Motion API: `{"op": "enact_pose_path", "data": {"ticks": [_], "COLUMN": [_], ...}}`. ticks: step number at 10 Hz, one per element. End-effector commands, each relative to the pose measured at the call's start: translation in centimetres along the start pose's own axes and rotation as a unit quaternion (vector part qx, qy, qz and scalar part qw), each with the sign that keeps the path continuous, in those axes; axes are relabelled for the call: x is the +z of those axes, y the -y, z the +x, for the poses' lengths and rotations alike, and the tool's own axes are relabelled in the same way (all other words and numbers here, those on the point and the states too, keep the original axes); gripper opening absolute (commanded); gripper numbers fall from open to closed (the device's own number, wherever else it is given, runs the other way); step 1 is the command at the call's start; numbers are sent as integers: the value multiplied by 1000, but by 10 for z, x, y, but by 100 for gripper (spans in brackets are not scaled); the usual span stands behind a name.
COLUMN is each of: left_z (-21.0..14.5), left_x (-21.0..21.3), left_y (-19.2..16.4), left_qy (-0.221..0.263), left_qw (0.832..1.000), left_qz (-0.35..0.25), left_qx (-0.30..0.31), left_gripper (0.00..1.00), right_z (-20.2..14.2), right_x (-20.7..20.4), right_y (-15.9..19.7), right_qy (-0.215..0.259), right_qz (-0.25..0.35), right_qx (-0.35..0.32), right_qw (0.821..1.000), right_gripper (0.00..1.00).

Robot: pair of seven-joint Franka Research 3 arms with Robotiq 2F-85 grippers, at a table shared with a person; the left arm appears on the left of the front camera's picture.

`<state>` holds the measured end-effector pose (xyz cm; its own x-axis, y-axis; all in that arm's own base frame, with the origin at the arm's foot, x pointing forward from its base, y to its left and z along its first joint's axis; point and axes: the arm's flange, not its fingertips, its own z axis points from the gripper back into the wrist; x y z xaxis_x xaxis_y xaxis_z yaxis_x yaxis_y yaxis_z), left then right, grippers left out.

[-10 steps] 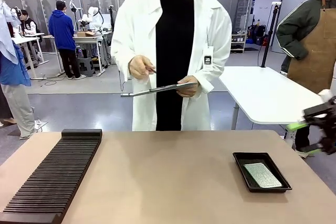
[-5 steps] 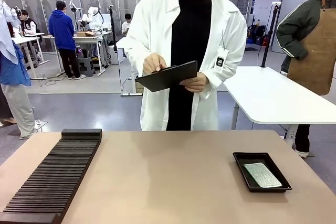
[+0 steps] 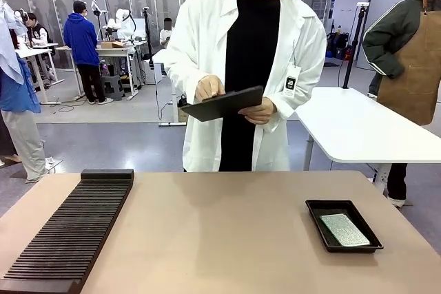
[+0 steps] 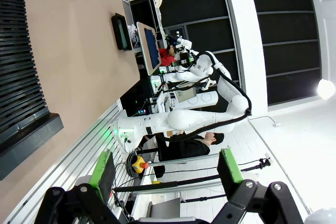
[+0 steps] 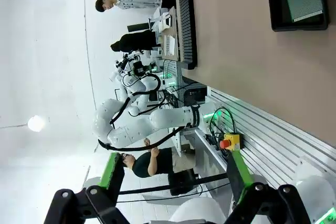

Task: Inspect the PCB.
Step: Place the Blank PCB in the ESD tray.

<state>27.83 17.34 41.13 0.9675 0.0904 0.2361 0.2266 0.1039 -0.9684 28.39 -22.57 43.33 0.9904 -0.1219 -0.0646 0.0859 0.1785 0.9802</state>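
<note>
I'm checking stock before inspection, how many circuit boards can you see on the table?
1. The PCB lies flat inside the black tray near the table's right edge. The ribbed black rack at left shows none.

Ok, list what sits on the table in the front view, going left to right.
Black ribbed rack at the left edge → bare tan table in the middle → shallow black tray at the right, with the PCB lying pale face up inside it.
</note>
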Motion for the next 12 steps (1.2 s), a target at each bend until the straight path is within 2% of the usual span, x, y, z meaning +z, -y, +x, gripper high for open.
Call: {"op": "enact_pose_path", "data": {"ticks": [1,12], "left_z": [1,1], "left_x": [0,0], "left_y": [5,5], "left_qy": [-1,-1], "left_qw": [1000,1000], "left_qz": [6,6], "left_qx": [5,5], "left_gripper": [100,100], "right_z": [-3,-3], "right_x": [3,3], "right_y": [-8,-8], "right_qy": [9,9], "right_qz": [-11,-11], "right_qx": [-4,-4], "right_qw": [1000,1000], "right_gripper": [100,100]}}
